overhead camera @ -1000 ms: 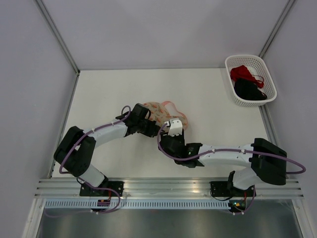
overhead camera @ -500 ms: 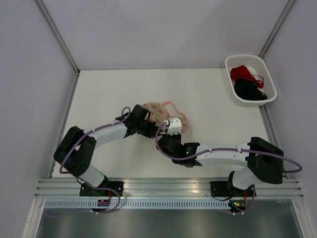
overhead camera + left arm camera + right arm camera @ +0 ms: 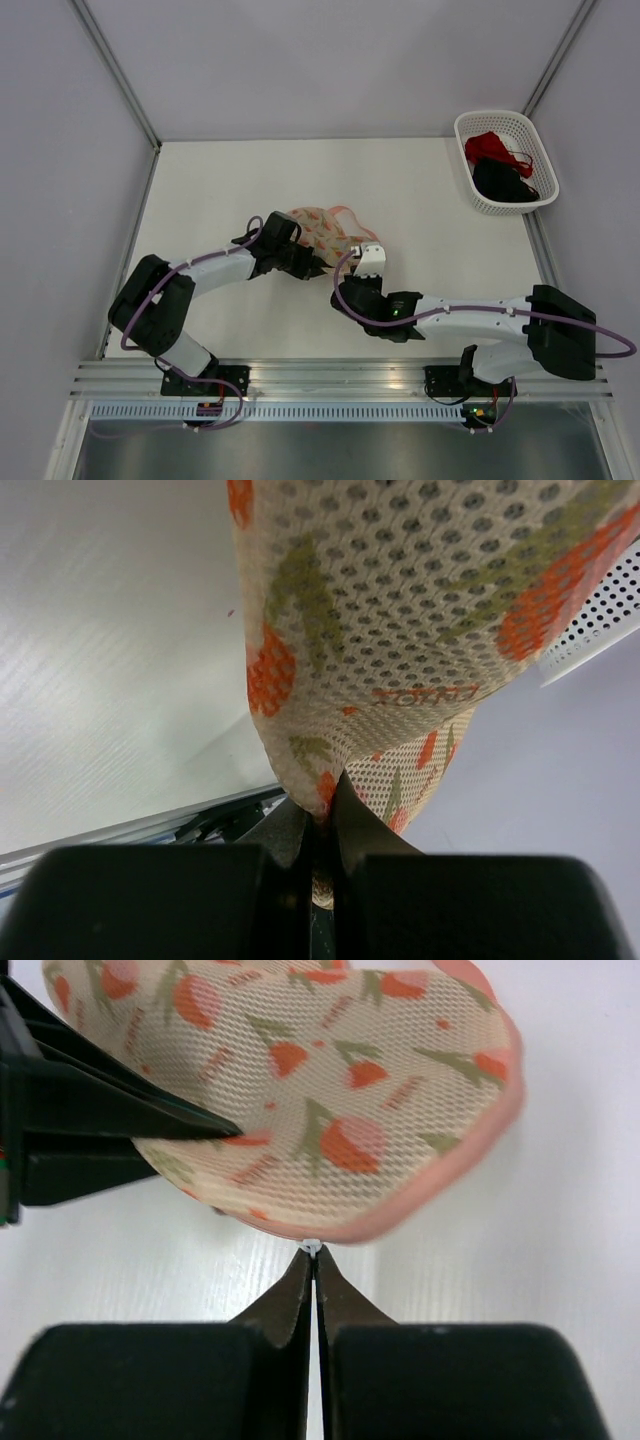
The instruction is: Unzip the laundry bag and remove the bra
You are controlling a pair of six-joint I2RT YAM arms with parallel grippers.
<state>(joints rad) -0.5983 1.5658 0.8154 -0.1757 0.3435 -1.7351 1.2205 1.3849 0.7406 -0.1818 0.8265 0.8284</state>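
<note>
Progress is slight: the peanut-shaped, beige mesh laundry bag (image 3: 322,228) with orange-red and green print sits mid-desk (image 3: 430,200), apparently zipped. Your left jaws pinch its edge and your right jaws are closed on its small white zip pull (image 3: 312,1246). Unzipping and taking out the bra, which is not visible, both remain.

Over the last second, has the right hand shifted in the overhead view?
Yes. The right hand, shut on the zip pull of the laundry bag, has moved rightward, toward the side of the table where the white basket sits.
</note>
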